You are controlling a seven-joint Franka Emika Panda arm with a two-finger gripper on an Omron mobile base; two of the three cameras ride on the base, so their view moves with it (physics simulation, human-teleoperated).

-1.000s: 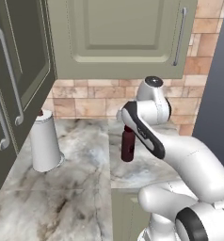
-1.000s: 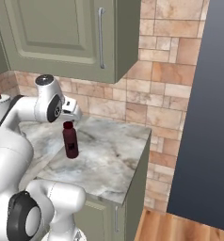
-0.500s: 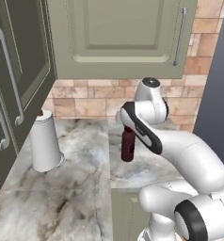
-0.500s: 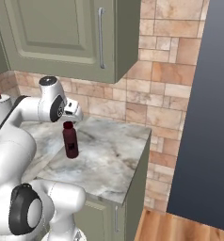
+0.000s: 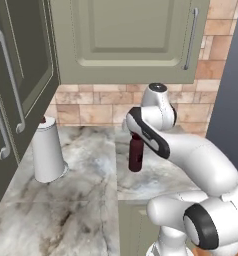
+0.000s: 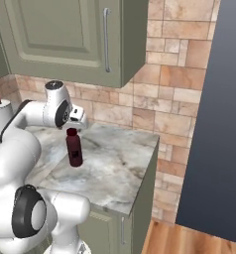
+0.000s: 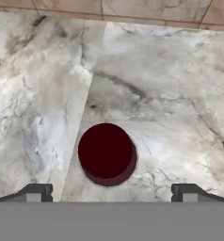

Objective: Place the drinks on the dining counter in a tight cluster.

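We see the claw (image 7: 109,193) spread wide, holding nothing, poised directly above the dark maroon bottle (image 7: 107,154); its two dark fingertips (image 7: 36,192) stand on either side of the bottle's round top, clear of it. The bottle (image 6: 74,148) stands upright on the marble surface (image 6: 120,163) against the brick wall (image 6: 174,74), below green cabinets (image 5: 126,40). In the left base view the arm's white forearm (image 5: 156,131) covers the bottle's cap, and we cannot make out the claw itself there. A white paper-towel roll (image 5: 47,150) stands well apart on the same surface, partly cut off by a cabinet door.
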